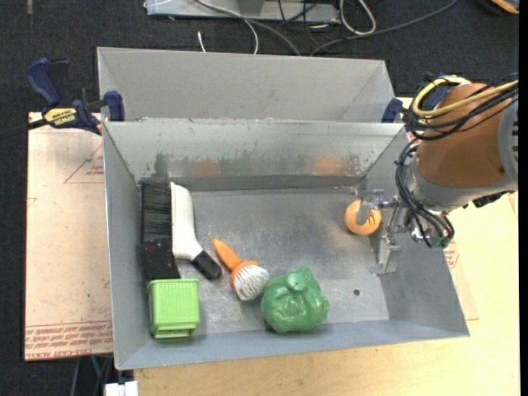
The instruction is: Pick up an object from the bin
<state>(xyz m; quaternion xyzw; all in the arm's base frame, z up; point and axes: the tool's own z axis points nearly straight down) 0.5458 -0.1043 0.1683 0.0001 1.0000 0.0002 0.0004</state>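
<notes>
From my remote station I look down into a grey metal bin [247, 151]. The arm [458, 143], with its orange cover and looped cables, comes in from the right. Its gripper [384, 252] hangs low by the bin's right wall; I cannot tell whether it is open or closed.

A long black-bristled brush with a white handle [181, 221] lies along the left wall. A crumpled green lump [294, 302] sits near the front, centre-right. A light green block [174, 308] is in the front left corner. A small orange-handled brush with a white head [239, 272] lies between them. A small orange ball [360, 219] rests on the floor just left of the gripper, the nearest thing to it.
</notes>
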